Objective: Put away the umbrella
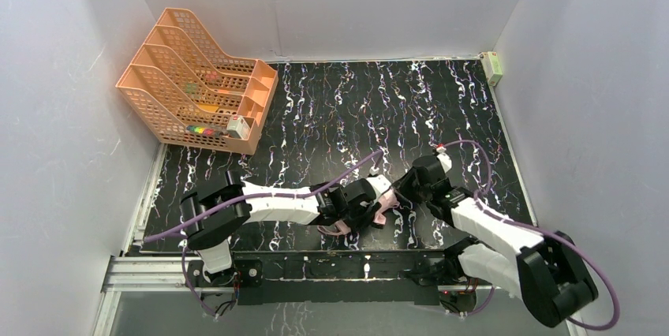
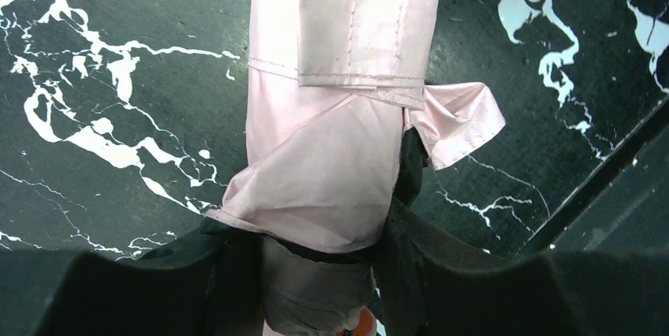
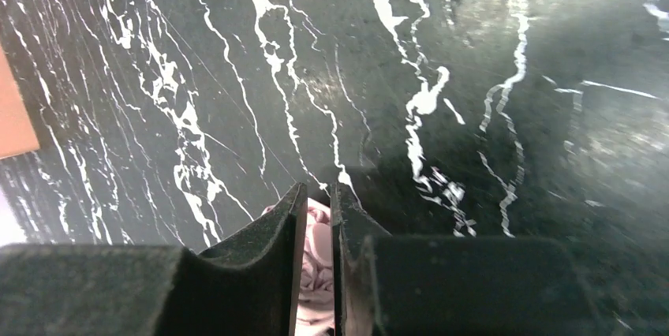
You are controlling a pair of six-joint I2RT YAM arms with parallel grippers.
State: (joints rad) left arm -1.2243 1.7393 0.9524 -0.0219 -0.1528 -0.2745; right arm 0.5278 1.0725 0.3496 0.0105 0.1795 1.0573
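The umbrella [image 1: 383, 214] is folded into a pale pink bundle and lies near the front middle of the black marbled table, between my two grippers. In the left wrist view the umbrella [image 2: 331, 115] shows its wrap strap and a loose flap. My left gripper [image 2: 315, 229] is shut around the bundle's near end. In the top view my left gripper [image 1: 369, 203] meets my right gripper [image 1: 404, 188] over the umbrella. In the right wrist view my right gripper [image 3: 317, 203] is nearly shut, with a fold of pink fabric [image 3: 317, 261] in view beyond the fingers.
An orange mesh file organizer [image 1: 197, 84] stands at the back left; its corner shows in the right wrist view [image 3: 12, 107]. A small pale box [image 1: 493, 66] sits in the back right corner. White walls close three sides. A metal rail [image 1: 158, 269] runs along the near edge.
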